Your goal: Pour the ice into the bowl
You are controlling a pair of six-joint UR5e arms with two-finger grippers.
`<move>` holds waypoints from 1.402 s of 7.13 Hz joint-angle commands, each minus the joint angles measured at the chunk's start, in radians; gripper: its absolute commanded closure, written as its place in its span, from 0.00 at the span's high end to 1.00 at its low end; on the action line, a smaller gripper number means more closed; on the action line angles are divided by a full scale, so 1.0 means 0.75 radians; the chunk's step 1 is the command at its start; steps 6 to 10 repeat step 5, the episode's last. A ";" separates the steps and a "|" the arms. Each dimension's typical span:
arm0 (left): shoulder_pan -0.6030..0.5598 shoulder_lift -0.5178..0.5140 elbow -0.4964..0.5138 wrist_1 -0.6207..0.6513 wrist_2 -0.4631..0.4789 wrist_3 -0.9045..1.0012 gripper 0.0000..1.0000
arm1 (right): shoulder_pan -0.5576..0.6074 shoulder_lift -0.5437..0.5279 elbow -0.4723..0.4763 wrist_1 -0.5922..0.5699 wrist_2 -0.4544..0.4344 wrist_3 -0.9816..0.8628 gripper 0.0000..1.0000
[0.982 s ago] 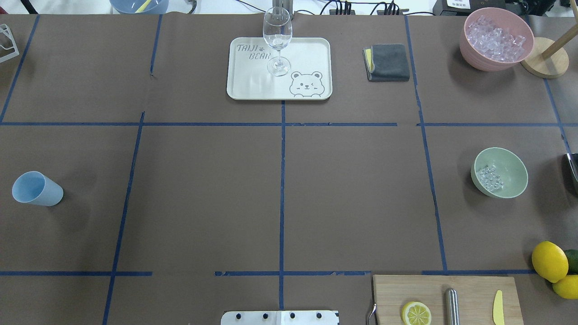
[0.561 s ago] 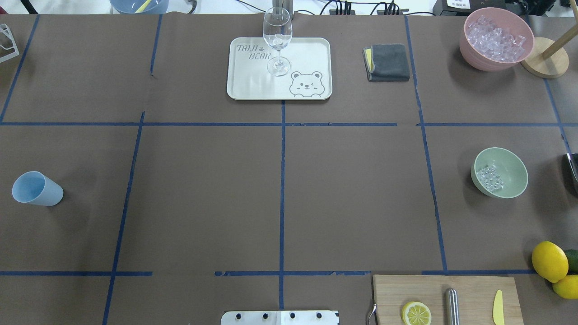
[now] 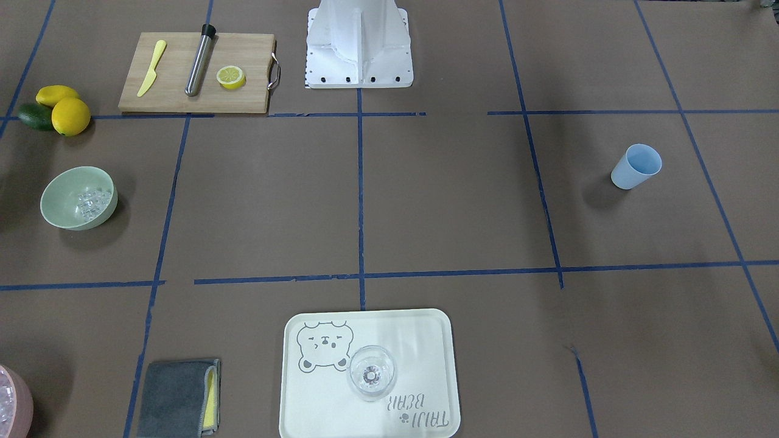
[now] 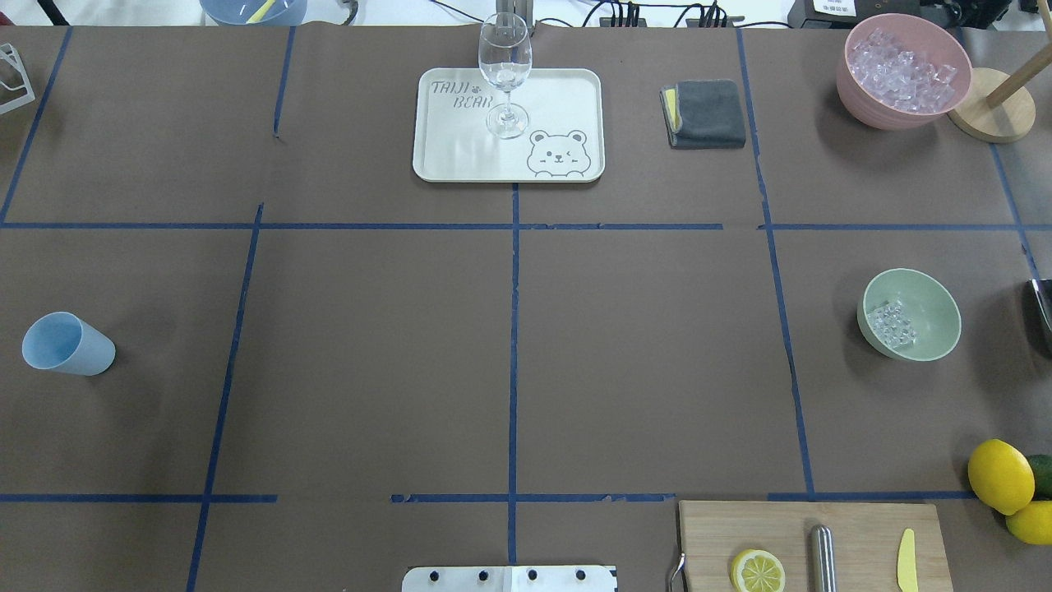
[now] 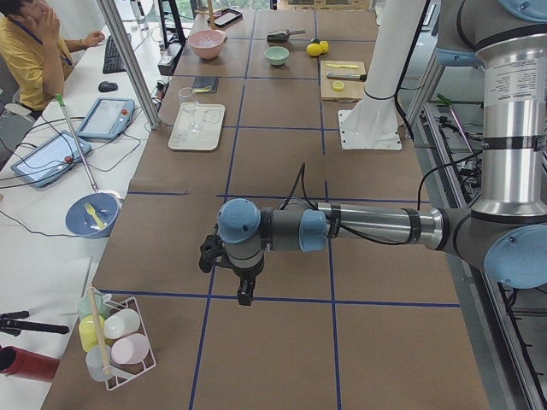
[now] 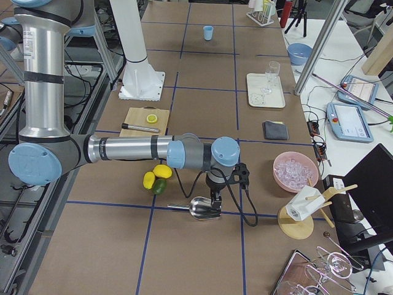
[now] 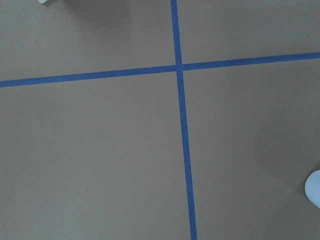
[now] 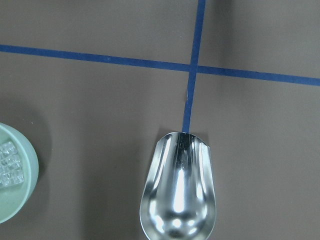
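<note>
While both arms hang over the two ends of the table, the pale green bowl (image 4: pixel 943 319) sits upright on the robot's right side of the brown paper. The ice (image 4: pixel 893 322) is already in it, a small clear heap lying against the inner wall on the side facing the table's middle.

The right gripper (image 6: pixel 215 201) points straight down right over a shiny metal scoop (image 8: pixel 179 192) that lies on the paper near the bowl but apart from it. The scoop looks empty from the wrist camera. I honestly cannot tell how wide that gripper is, since only the side view catches it, but it hangs well above the scoop without touching it. Same story for the left gripper (image 5: pixel 244 295): it points down above bare paper near a crossing of blue tape lines, and I cannot tell how its fingers are set.

Other stuff around: a blue cup (image 4: pixel 66 344) stands alone on the robot's left side, well apart from the bowl. A wine glass (image 4: pixel 505 66) stands on a bear tray (image 4: pixel 567 90) at the far edge. A pink bowl (image 4: pixel 863 103) of icy pieces is in the far right corner.
</note>
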 commanded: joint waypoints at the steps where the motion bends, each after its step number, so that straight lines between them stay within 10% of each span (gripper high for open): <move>1: 0.001 -0.006 0.029 -0.035 -0.001 0.000 1.00 | 0.001 0.008 0.009 0.002 0.028 0.002 1.00; 10: 0.001 -0.008 0.019 -0.033 -0.004 0.000 1.00 | 0.001 0.017 0.023 0.116 0.059 -0.017 1.00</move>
